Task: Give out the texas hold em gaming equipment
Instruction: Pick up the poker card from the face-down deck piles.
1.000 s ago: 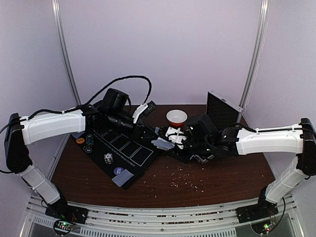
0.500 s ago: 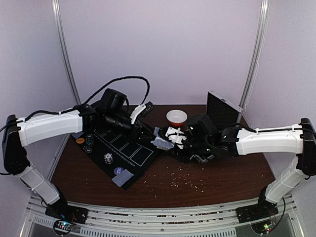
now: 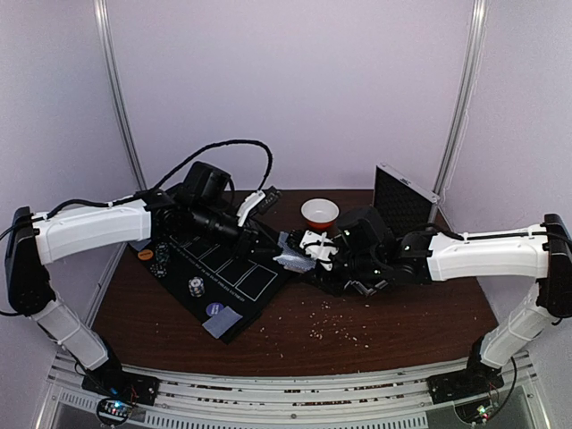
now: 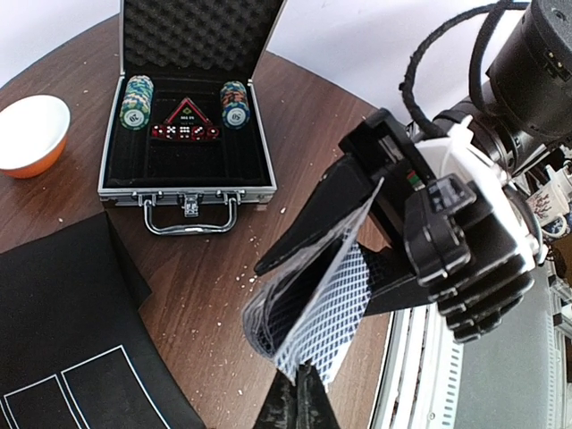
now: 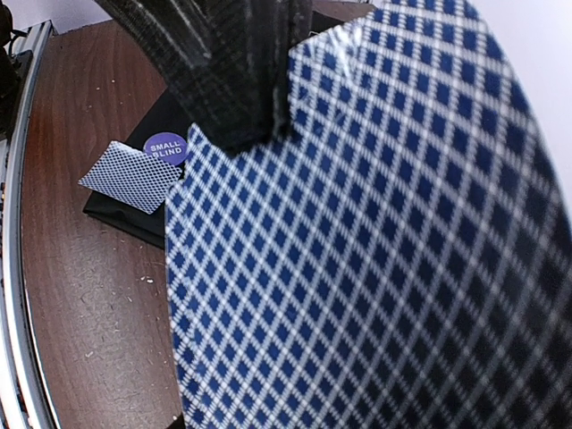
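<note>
Top external: the left claw [image 3: 271, 247], wider earlier, is now pinched onto the cards [image 3: 290, 260] gripped above the worktop [image 3: 402, 322] by the right claw [image 3: 309, 254]. Only from the left wrist are chip stacks [image 4: 135, 101] seen inside the case [image 4: 183, 188].

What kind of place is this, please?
Probably a robot test booth, not a home: plain pale walls, a metal rail along the near edge, one brown table.

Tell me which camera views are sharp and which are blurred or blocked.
Right wrist: the cards fill most of the frame, blurring toward the right edge; the purple disc reads sharp. Left wrist: the case is crisp. Top external: evenly lit.
</note>
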`<state>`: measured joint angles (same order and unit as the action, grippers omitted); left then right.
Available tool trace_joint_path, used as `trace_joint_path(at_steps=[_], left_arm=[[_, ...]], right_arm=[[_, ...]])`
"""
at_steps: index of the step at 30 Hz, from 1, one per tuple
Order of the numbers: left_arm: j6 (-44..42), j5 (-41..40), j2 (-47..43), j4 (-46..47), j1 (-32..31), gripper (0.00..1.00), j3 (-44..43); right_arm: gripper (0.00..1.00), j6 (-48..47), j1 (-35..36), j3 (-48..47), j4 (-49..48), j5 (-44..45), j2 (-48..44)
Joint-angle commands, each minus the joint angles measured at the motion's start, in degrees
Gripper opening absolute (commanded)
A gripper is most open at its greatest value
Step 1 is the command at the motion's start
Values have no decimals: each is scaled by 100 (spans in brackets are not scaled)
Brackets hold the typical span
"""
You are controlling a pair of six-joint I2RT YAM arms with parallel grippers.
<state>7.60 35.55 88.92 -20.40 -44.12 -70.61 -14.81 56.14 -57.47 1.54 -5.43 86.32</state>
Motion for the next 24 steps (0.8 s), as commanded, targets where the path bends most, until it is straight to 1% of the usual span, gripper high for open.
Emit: trace_joint_path(at_steps=[1, 11, 15, 20, 24], left_arm=[[-30, -125, -210, 12, 78, 0, -63], [-30, 6, -307, -10, 85, 0, -35], [54, 155, -412, 154, 116, 0, 28], [405, 173, -716, 605, 162, 0, 245], [860, -9, -913, 912, 217, 0, 418]], right_arm=[[40, 37, -29, 54, -144, 7, -212], [40, 54, -55, 64, -132, 30, -221], [40, 65, -63, 67, -141, 49, -229], [40, 133, -101, 70, -175, 120, -245], [40, 217, -139, 70, -215, 227, -239]])
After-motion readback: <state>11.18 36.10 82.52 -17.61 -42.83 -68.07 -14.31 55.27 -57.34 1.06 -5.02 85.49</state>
